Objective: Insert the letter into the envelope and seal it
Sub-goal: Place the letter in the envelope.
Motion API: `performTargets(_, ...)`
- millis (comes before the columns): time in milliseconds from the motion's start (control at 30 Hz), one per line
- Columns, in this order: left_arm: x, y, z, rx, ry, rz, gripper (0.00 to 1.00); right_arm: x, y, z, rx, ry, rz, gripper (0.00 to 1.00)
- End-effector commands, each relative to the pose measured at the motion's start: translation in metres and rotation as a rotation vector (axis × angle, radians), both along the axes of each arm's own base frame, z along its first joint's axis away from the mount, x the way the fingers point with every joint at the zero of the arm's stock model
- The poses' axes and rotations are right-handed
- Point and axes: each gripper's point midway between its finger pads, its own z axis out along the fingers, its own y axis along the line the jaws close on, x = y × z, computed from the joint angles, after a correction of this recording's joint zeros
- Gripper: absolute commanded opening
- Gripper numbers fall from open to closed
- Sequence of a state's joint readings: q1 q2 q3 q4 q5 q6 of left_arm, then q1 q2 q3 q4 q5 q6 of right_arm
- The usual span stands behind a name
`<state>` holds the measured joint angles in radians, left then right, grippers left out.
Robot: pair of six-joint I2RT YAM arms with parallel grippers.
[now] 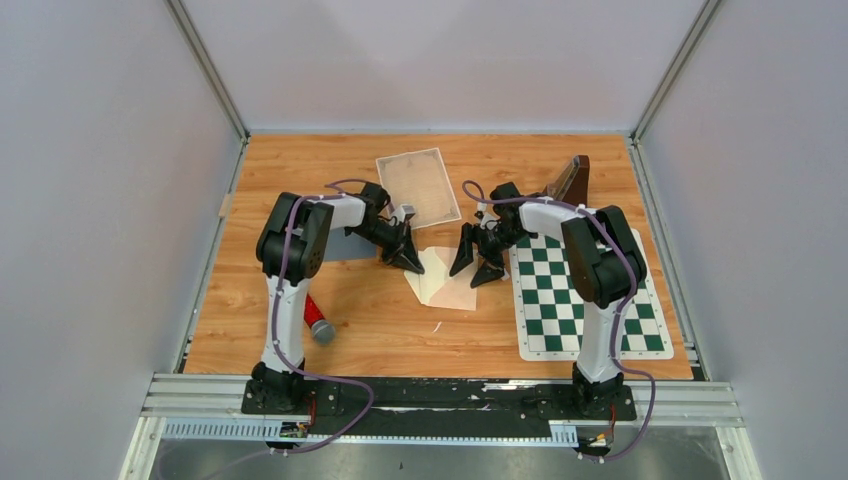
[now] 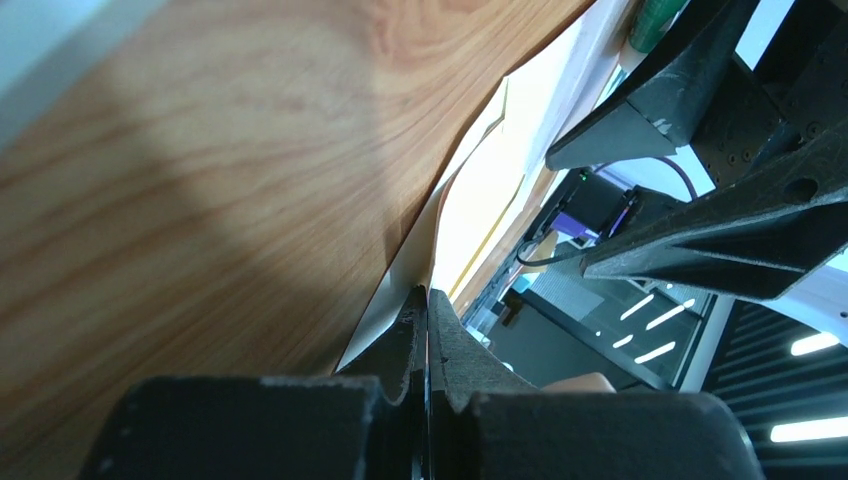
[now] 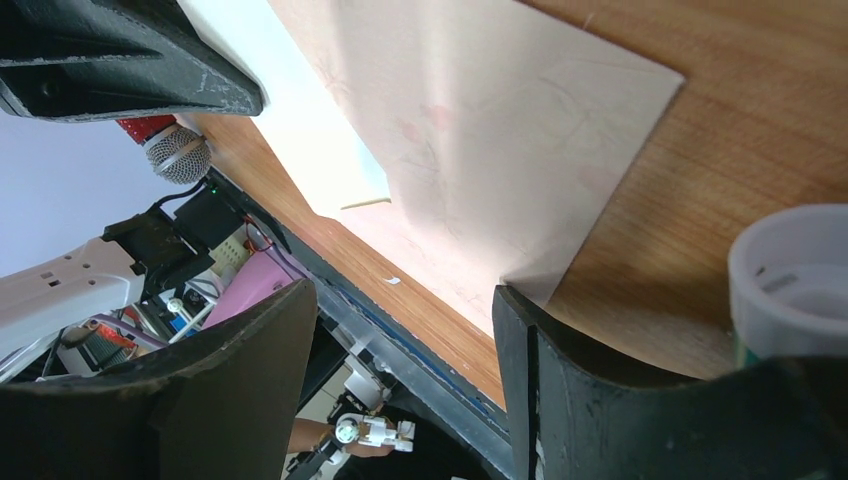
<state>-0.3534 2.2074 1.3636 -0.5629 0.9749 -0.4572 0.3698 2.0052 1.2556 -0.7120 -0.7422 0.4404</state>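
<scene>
Grey walls (image 1: 100, 200) enclose a table (image 1: 380, 330) of glossy orange wood-grain laminate. At centre frame lies a flat, matte cream envelope (image 3: 500, 140) with sharp corners, and a smoother white letter (image 3: 300, 110) rests against its left side. A green-and-white chequered mat (image 1: 590, 295) lies to the right. A pale framed board (image 1: 418, 187) sits above the papers, and a red stick (image 1: 318, 322) with a grey meshed head lies at lower left. The left claw (image 2: 428, 300) is pressed together, its tips at the papers' left edge — whether a sheet is pinched between them cannot be told. The right claw (image 3: 405, 300) stands apart at the envelope's right corner — one finger just beside that corner, nothing held.
</scene>
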Motion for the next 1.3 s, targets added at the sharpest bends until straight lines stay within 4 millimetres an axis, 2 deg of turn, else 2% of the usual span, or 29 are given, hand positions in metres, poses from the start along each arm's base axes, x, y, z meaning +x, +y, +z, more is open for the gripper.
performTargets(0,0.002,-0.008,0.003,0.000,-0.013,-0.025,0.00,-0.004,-0.003,-0.027,-0.050,0.040,-0.004,0.66)
performTargets(233,-0.007,0.001,0.009,0.037,-0.056,-0.067,0.00,0.000,-0.004,-0.027,-0.056,0.014,0.007,0.66)
performTargets(433,-0.020,0.013,0.012,0.091,-0.083,-0.064,0.00,-0.010,-0.006,-0.034,-0.071,0.036,0.022,0.66)
performTargets(500,-0.017,0.013,0.014,0.094,-0.110,-0.063,0.00,-0.013,-0.006,-0.036,-0.075,0.042,0.027,0.66)
performTargets(767,0.000,0.001,0.010,0.067,-0.116,-0.066,0.00,-0.013,0.002,-0.038,-0.070,0.038,0.051,0.65)
performTargets(1000,-0.003,-0.016,0.013,0.032,-0.135,-0.083,0.00,-0.014,0.005,-0.037,-0.067,0.034,0.058,0.65)
performTargets(1267,0.003,-0.018,0.002,0.078,-0.149,-0.085,0.00,-0.015,0.004,-0.038,-0.068,0.033,0.059,0.65)
